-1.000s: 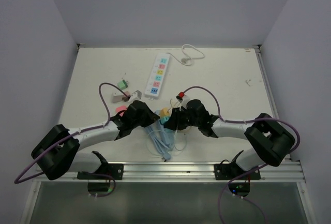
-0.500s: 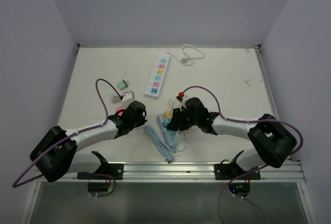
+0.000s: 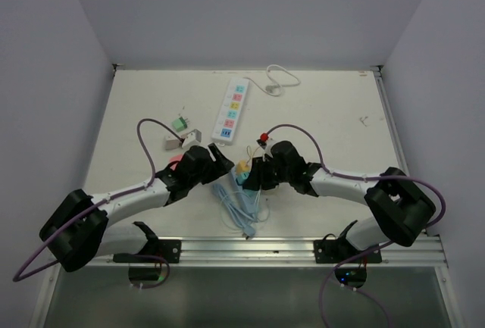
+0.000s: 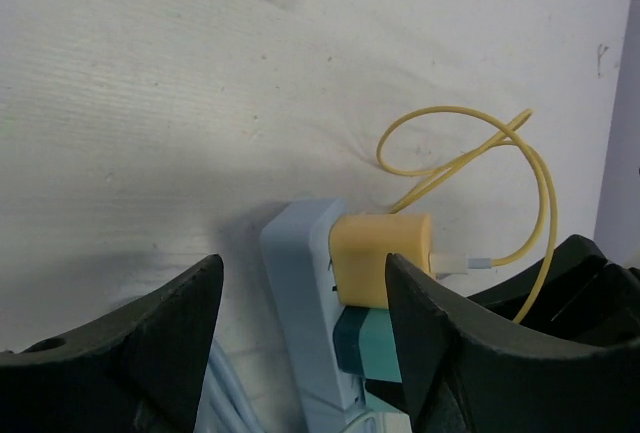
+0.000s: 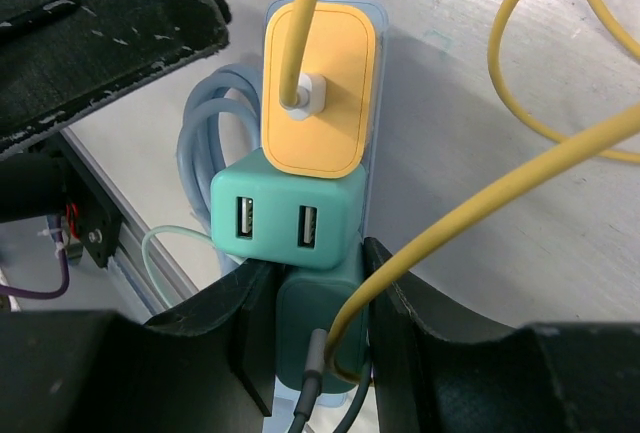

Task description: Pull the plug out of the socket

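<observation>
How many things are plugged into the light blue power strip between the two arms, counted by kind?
Yellow charger: 1
Teal two-port USB charger: 1
Teal plug with a grey cable: 1
Total on the light blue power strip: 3

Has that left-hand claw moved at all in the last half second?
Yes. The left gripper has opened its jaws, while the hand itself has barely shifted.
</observation>
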Available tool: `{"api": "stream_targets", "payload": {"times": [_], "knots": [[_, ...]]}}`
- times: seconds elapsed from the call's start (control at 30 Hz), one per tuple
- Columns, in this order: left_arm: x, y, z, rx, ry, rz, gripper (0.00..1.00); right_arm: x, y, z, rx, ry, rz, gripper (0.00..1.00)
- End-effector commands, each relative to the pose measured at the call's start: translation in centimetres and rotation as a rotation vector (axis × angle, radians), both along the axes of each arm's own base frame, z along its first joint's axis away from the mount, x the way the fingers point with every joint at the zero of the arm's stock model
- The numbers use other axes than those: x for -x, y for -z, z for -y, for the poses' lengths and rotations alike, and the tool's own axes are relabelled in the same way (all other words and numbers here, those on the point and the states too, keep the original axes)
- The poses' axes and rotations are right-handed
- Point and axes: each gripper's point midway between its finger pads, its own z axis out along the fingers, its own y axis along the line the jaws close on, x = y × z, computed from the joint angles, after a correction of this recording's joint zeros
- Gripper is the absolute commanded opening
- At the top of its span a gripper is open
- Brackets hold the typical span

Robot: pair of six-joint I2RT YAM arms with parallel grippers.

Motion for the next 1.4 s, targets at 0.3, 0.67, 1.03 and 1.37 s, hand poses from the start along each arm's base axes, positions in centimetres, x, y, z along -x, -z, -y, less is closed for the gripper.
{"api": "stream_targets", "payload": {"times": [0.3,0.67,1.03,1.37], "knots": [[0.8,1.6,3.0,0.201,0.04,-0.064,0.62,-0.8,-3.0,-2.1,-0.15,-0.028,0.08,0.0],[1.8,2.9,2.8,0.279,0.048,-0.049,0.54,-0.4,-1.7,-2.3,-0.166,-0.038,0.054,0.0],[2.6,3.8,2.2,0.323,0.033,-0.048,0.32,-0.2,-1.3,-2.5,-0.176,-0.042,0.038,0.0],[2.1,4.1,0.5,0.245,-0.035,-0.044,0.0,-0.2,-2.1,-2.1,-0.124,-0.041,0.021,0.04]]}}
